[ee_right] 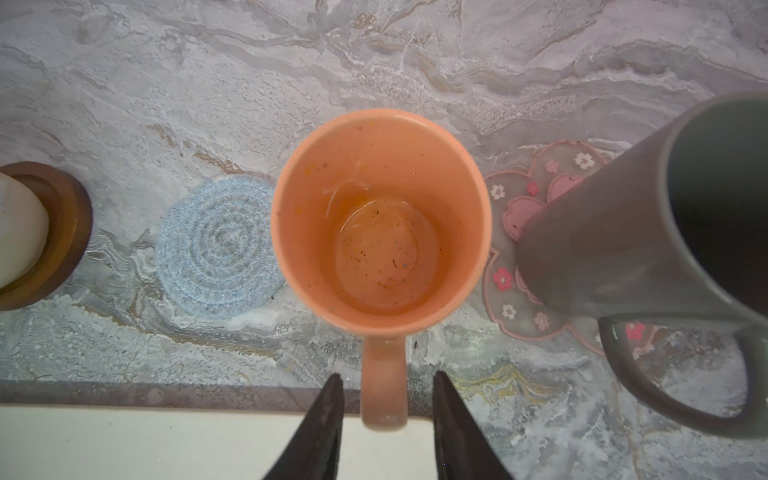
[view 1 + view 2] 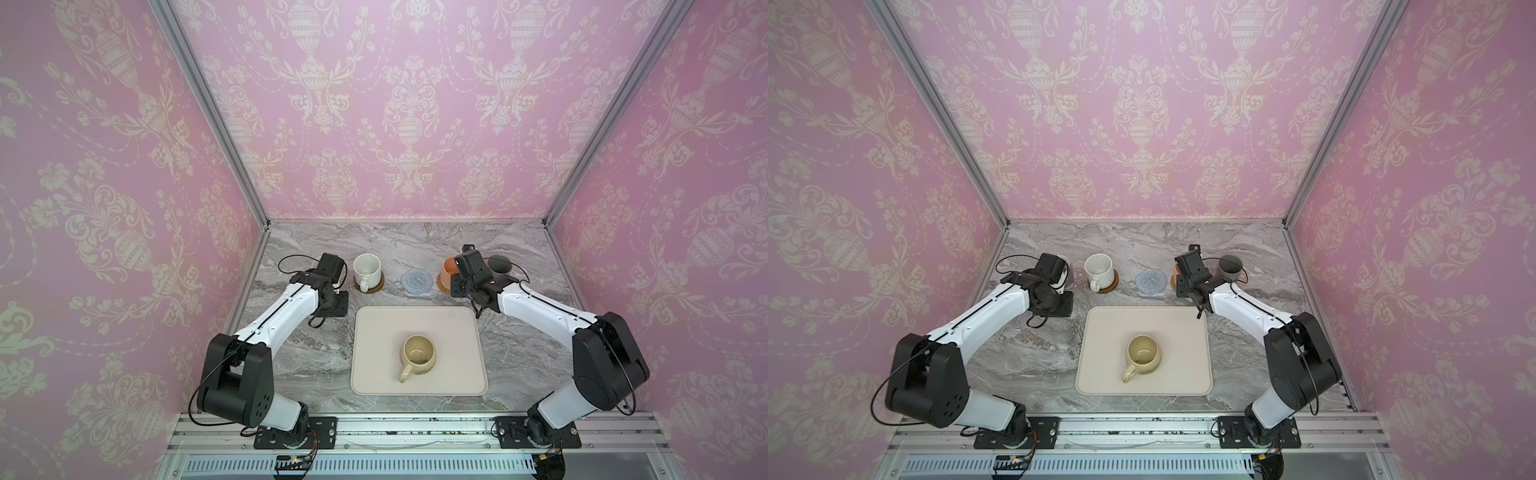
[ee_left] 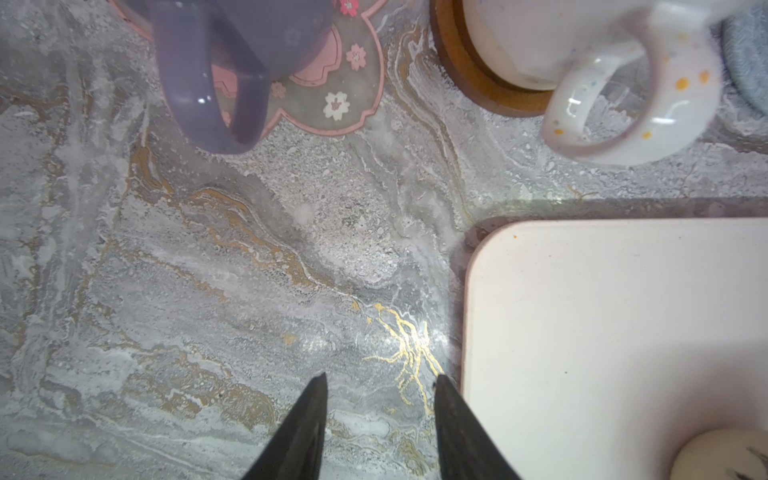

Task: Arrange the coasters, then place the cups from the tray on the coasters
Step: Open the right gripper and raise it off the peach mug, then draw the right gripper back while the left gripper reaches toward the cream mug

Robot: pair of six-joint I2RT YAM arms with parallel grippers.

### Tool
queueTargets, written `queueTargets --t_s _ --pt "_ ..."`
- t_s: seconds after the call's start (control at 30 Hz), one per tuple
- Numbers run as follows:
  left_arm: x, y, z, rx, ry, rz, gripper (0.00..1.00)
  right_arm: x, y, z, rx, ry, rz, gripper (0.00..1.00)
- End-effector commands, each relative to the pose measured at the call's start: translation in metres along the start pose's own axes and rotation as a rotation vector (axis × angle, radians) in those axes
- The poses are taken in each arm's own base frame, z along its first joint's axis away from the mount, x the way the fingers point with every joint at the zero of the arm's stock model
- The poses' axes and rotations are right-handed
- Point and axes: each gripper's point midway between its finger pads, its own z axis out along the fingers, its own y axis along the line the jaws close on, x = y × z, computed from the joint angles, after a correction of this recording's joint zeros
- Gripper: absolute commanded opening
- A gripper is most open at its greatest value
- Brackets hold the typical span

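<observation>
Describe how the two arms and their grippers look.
Both the left arm and right arm are white-shelled, with bulky black joint housings and thin black cables looping alongside. The left gripper and right gripper each end in two dark, tapered, pointed fingers.

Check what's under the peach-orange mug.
A woven rattan coaster: only its edge shows beside the peach-orange mug in a top view. The mug covers the rest.

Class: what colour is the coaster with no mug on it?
Blue-grey; the coaster shows best in the right wrist view.
</observation>
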Motion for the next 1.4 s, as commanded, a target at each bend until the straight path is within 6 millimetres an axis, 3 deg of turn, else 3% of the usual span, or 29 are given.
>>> queueTargets --t_s 0.0,0.33,0.77,1.1,1.37 --pt "0.003 -0.005 -0.016 0.027 -0.012 0.011 0.45 -0.007 -0.001 -0.024 -0.028 -0.028 0.04 0.39" --pt "0.041 -0.021 -0.03 0.086 0.009 0.091 0.46 0.006 -0.023 -0.069 -0.018 -0.05 0.088 0.4" --pt "0.074 -0.044 -0.037 0.136 -0.022 0.098 0.46 0.057 -0.055 -0.112 0.005 -0.048 0.159 0.42" --pt "0.108 -0.092 -0.02 0.166 -0.002 0.185 0.45 0.088 -0.068 -0.123 0.004 -0.025 0.204 0.43" --pt "0.127 -0.112 -0.019 0.133 0.029 0.261 0.44 0.106 -0.067 -0.121 0.003 0.009 0.174 0.43"
